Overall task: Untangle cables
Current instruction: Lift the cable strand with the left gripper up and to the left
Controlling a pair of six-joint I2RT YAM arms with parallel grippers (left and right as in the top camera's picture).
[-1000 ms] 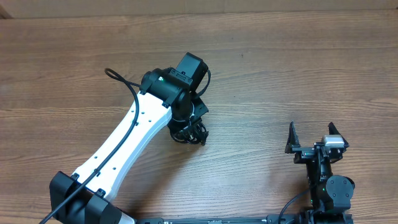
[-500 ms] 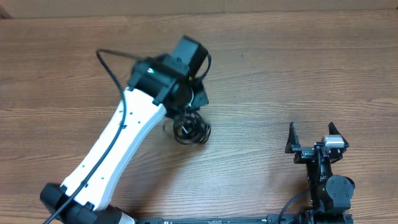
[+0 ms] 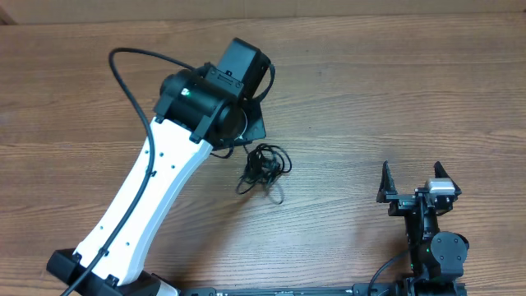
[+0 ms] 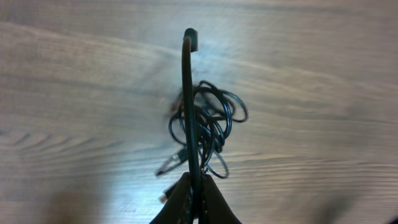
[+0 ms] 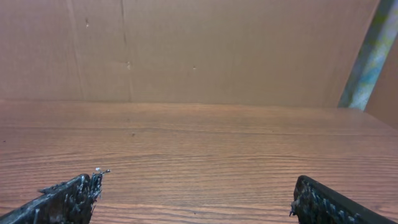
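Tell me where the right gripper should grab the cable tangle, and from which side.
Grip the loop bulging from the right edge of the cables, coming in from the right arm's side with the open right gripper. That loop stands clear of the knot, and the left gripper is shut on a strand at the far side, so pulling there would likely spread the tangle.

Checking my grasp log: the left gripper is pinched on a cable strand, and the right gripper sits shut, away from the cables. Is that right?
Not quite. The right gripper is open, jaws wide apart, as the right wrist view shows. The left gripper does pinch a strand of the cables, far from the right one.
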